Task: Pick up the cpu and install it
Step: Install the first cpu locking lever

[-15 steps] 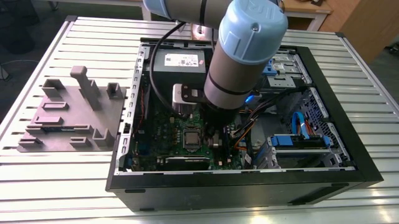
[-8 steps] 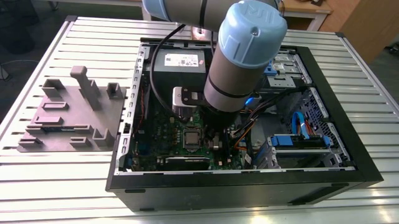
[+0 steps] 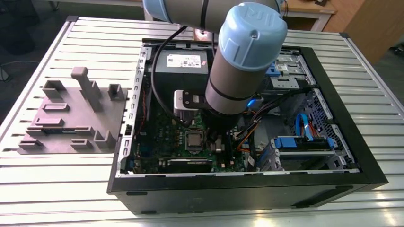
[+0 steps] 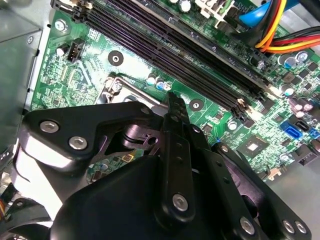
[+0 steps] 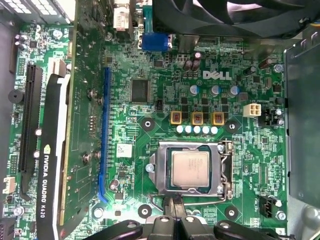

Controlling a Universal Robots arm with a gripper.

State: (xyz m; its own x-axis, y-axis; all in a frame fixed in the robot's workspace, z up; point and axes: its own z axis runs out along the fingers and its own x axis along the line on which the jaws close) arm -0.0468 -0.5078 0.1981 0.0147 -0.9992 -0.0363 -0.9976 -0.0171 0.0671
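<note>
You'll find the small square cpu with its shiny silver top lying flat inside the dark, metal-framed socket on the green motherboard. The board sits within the open black computer case, which stands on the slatted metal tabletop. Your black gripper hangs just beside the socket's edge, clear of the cpu, its tips pressed together with nothing between them.
</note>
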